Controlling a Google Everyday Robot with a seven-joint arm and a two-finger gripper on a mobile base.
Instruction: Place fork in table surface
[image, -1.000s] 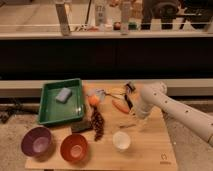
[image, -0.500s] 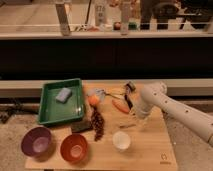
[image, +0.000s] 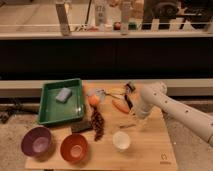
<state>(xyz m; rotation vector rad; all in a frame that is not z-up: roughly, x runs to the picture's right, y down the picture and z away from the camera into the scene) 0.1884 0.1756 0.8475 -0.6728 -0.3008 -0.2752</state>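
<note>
The white arm's gripper (image: 134, 119) hangs low over the table (image: 150, 150), the fork (image: 126, 126) lying just beside its jaws; whether they grip it, I cannot tell

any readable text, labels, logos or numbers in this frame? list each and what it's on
No text is readable.
Small dark logo mark at the near right corner of the table surface: too small to read.
Items on the far counter: labels blurred, unreadable.
The gripper hangs low over the table right of the white cup, near the fork; no markings visible.
</note>
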